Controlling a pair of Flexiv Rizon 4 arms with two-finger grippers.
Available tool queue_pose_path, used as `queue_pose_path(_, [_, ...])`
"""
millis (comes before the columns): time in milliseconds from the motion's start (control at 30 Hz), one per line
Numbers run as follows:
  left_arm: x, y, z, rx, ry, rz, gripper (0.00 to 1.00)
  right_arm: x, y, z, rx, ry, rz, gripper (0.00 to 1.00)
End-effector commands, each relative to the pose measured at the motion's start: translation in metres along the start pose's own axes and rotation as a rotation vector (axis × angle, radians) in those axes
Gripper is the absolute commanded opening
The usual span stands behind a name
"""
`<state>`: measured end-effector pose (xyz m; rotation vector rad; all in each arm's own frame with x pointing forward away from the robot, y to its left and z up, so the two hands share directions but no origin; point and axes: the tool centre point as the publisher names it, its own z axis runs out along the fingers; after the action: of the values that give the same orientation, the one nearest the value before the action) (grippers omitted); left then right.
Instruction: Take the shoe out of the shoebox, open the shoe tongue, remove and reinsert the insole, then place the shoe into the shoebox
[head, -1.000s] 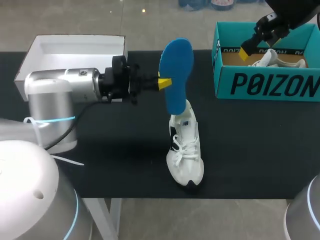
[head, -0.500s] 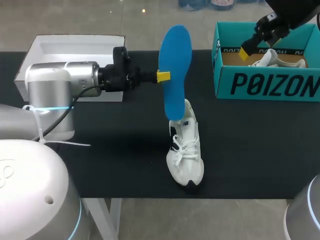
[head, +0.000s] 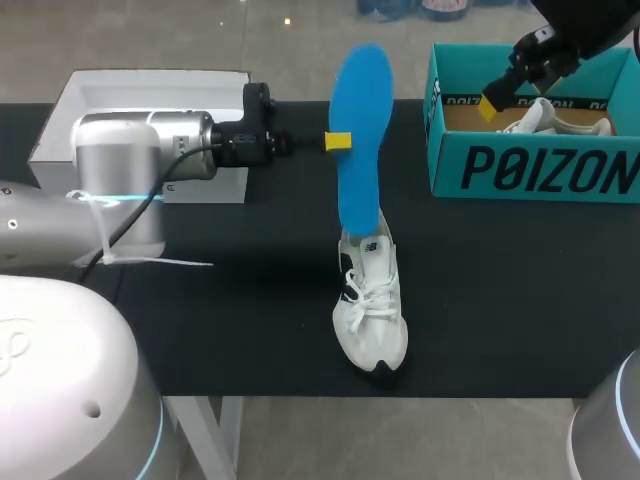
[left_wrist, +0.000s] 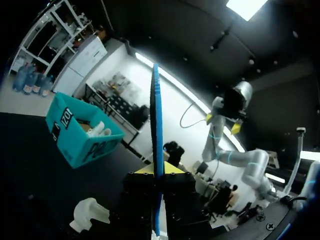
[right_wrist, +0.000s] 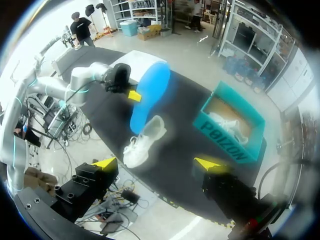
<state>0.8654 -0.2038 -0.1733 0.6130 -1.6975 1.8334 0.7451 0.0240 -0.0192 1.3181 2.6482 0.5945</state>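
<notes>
Item one: our left gripper (head: 338, 141), reaching in from the left over the black table (head: 520, 300). It is clamping a blue insole (head: 361, 140) between its yellow tips at about mid-length. In the left wrist view the insole (left_wrist: 156, 150) is showing edge-on, with a finger pressing on either face.

Item two: the insole itself. It is standing nearly upright in the air, with the broad end up. Its narrow lower end is coming down right at the collar of the shoe (head: 370, 300). We cannot tell whether that end is touching the shoe or sitting just above it.

Item three: the shoe, white with white laces. It is lying on the table near the front edge, out of the box, with its toe pointing towards us.

Item four: the teal shoebox (head: 530, 170), open and standing at the table's far right. A second white shoe (head: 555, 120) is lying inside it on brown lining.

Item five: our right gripper (right_wrist: 159, 163), hanging high above the shoebox. Its fingers are spread wide and gripping nothing. In the right wrist view the table, shoe and shoebox are all lying well below it.

Item six: a white box lid (head: 150, 95), lying open side up at the table's far left, partly behind our left arm.
</notes>
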Motion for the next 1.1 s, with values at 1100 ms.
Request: queue_pose_path(1100, [-0.030,-0.010,0.004,-0.001,0.026,-0.182,0.00,0.000,0.003,0.000,0.006,0.000,0.001,1.00])
